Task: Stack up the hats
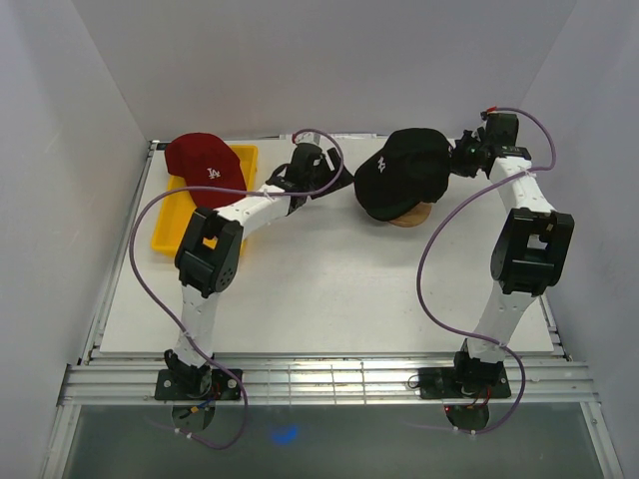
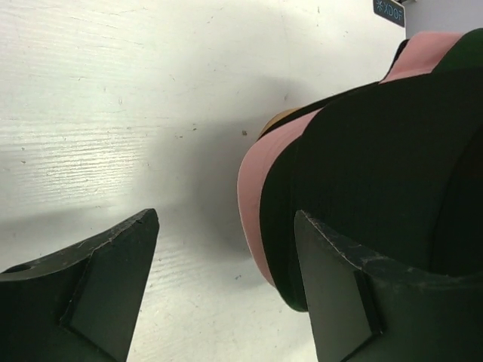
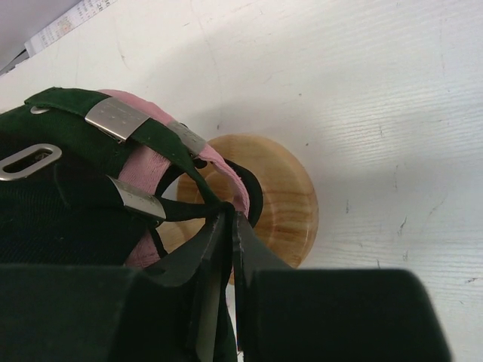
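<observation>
**Caps sitting three-deep on the stand, red one lying apart**

The black cap [image 1: 404, 170] is sitting on top of the pink cap [image 2: 253, 188], and both are resting over a third cap on the wooden stand [image 1: 409, 217] toward the far right of the white surface [image 1: 319, 289]. The black cap's white logo is facing the left arm. Only an edge of pink is showing beneath the dark fabric: along the brim in the left wrist view and around the rear opening in the right wrist view. The round wooden foot of the stand is peeking out below the three caps.

The red cap [image 1: 207, 168] is lying well apart from them. It is sitting at the far end of the yellow tray [image 1: 165, 239] on the left side, with its white logo facing up.

The left fingers [image 2: 113, 264] are standing spread wide, released and grasping nothing. They are hovering low over the surface just beside the brims of the three stacked caps, and one finger is close to the black brim.

The right fingers [image 3: 219, 241] are reaching in from the far right behind the stack. They are pressing together, clenched on the thin rear strap of the black cap, just beside its metal buckles.
</observation>
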You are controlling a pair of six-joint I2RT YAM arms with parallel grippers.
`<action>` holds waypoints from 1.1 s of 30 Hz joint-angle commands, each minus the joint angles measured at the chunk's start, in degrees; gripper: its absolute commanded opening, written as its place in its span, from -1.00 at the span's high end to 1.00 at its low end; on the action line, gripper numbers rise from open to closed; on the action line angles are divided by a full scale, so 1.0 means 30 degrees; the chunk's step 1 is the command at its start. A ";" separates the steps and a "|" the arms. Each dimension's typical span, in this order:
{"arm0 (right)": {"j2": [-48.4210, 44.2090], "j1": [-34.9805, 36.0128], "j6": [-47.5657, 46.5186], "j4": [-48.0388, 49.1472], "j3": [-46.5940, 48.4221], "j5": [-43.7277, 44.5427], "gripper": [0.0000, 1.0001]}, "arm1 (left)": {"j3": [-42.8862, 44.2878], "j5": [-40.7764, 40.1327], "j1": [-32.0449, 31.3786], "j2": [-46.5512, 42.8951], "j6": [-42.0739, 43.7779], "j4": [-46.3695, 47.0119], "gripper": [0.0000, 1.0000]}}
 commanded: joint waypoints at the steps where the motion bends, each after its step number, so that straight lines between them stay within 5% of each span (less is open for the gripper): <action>1: 0.0106 0.0148 -0.0484 -0.1559 0.0120 0.0518 0.73 | -0.0518 0.0285 -0.0053 -0.2300 -0.0365 0.0702 -0.65; 11: -0.0012 0.0148 -0.0455 -0.1618 0.0384 0.0488 0.74 | -0.3562 0.1218 0.0502 -0.4996 -0.2148 0.4035 -0.68; 33: -0.0042 0.0119 -0.0484 -0.1618 0.0267 0.0107 0.75 | -0.6056 0.5852 0.0534 -0.1688 -0.7161 1.2685 -0.60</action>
